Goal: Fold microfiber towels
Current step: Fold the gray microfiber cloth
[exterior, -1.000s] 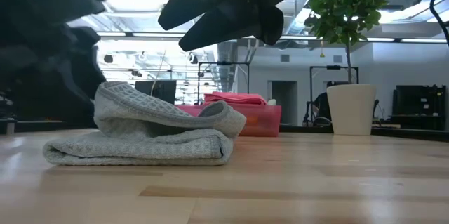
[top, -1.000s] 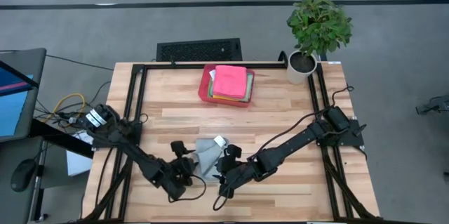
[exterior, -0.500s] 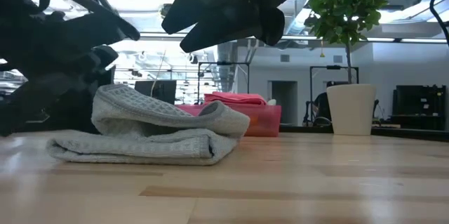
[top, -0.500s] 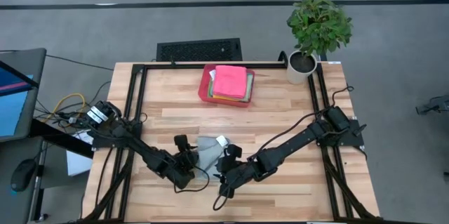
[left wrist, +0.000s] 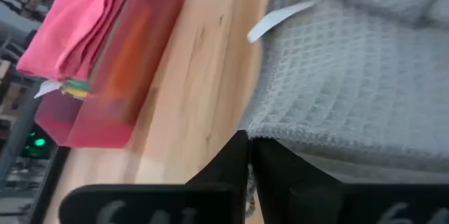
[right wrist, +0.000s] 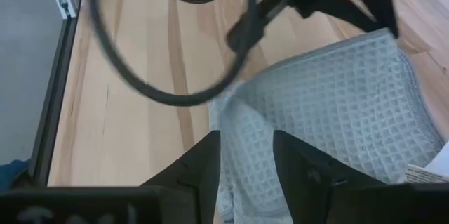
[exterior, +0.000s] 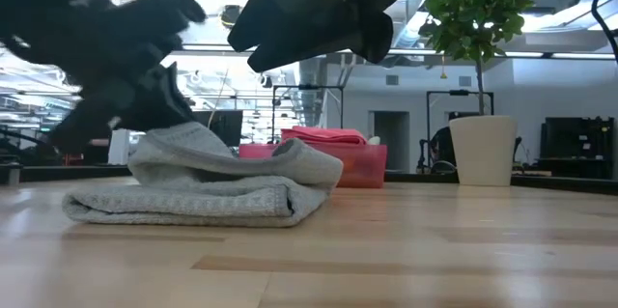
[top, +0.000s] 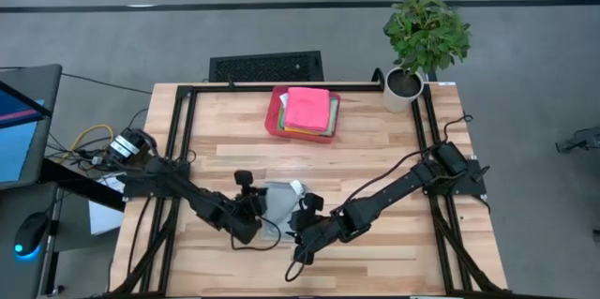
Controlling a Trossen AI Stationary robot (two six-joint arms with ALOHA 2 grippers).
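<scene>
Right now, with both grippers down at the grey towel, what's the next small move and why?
Probably open the right gripper wider over the fold of the grey towel. The left gripper looks already pinched shut on the towel's edge, so that arm would hold the cloth while the right one opens.

High cam looks straight down on my whole table. Low cam sits at tabletop level, close on the grey towel, facing the room. Both wrist cams look past my fingers, tight on that towel, shared by all four.
</scene>
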